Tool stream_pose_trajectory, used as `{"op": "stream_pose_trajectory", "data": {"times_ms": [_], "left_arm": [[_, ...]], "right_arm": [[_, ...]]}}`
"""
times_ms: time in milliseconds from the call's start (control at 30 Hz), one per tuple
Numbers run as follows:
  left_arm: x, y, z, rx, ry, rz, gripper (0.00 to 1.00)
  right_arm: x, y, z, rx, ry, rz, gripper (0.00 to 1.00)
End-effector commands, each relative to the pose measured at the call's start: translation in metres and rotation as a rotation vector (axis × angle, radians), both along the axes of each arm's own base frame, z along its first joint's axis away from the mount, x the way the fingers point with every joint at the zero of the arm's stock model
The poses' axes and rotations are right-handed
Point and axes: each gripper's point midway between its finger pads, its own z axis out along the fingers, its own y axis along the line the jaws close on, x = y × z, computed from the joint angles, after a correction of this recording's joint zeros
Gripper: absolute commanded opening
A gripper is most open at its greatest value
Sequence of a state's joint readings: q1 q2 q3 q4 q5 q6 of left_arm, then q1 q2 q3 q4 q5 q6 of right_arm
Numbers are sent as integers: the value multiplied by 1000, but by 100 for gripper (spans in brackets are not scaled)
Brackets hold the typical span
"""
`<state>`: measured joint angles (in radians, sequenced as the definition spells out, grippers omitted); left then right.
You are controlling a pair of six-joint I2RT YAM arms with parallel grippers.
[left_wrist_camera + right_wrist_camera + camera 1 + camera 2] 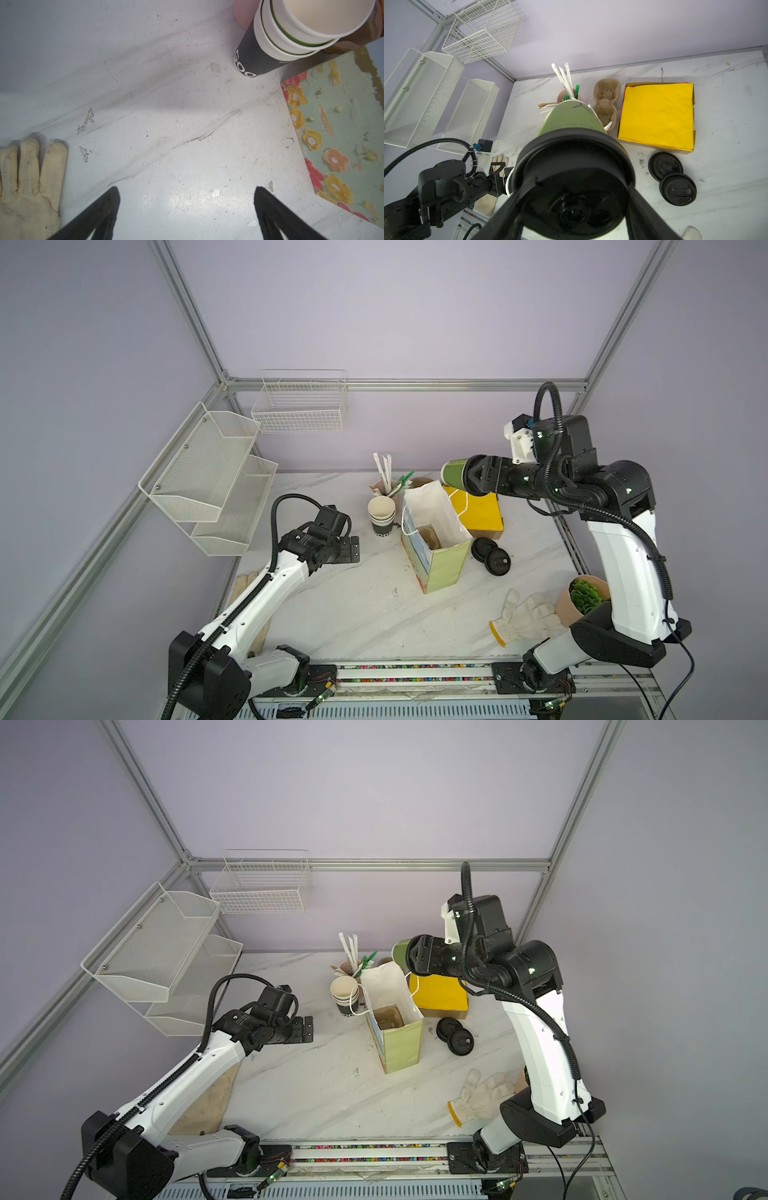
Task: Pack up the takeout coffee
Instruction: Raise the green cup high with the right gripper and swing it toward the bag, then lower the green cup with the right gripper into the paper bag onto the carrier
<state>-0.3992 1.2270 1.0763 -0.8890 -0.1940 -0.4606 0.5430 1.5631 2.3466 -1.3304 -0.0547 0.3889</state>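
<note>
- The right gripper (473, 479) is clamped around the lidded end of the coffee cup (454, 473) and holds it in the air, above and just behind the back edge of the paper bag (442, 568).
- Gripping at the lid (571, 166) leaves the cup's base free, probably so that the base can enter the bag first.
- The cup lies sideways, its long axis roughly level with the table (353, 614). Its pale-banded base points to the left in both top views, towards the cup of straws (384, 485), and the lid end faces back along the right arm.
- Judging by this pose, the cup must turn base-down before it goes in.
- The bag stands upright with its mouth open, which suits a drop from above. A brown cardboard carrier (428, 537) sits at its bottom, likely to seat the cup.
- The left gripper (187, 191) is spread wide and holds nothing. It hovers over bare table beside the bag and the stacked cups (291, 31), perhaps placed to steady the bag.
</note>
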Motion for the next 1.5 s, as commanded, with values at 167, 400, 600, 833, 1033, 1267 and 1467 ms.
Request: {"op": "stream_pose_trajectory", "data": {"times_ms": [167,400,600,833,1033,1267,1467], "left_arm": [[18,-4,37,-41,-91,13,100],[19,-4,36,-43,-86,12,100],[18,-4,36,-43,-87,13,100],[19,-5,35,-44,-83,10,100],[18,-4,35,-42,-84,10,100],[18,-4,36,-47,-86,11,100],[17,-5,35,-48,-83,7,100]], "right_arm": [[-2,15,-39,-126,70,-14,69],[-7,36,-81,-210,162,24,69],[-10,43,-111,-277,232,61,69],[-7,49,-135,-329,286,89,69],[-4,55,-148,-351,320,112,69],[-2,59,-168,-381,368,118,68],[2,63,-182,-409,397,128,68]]}}
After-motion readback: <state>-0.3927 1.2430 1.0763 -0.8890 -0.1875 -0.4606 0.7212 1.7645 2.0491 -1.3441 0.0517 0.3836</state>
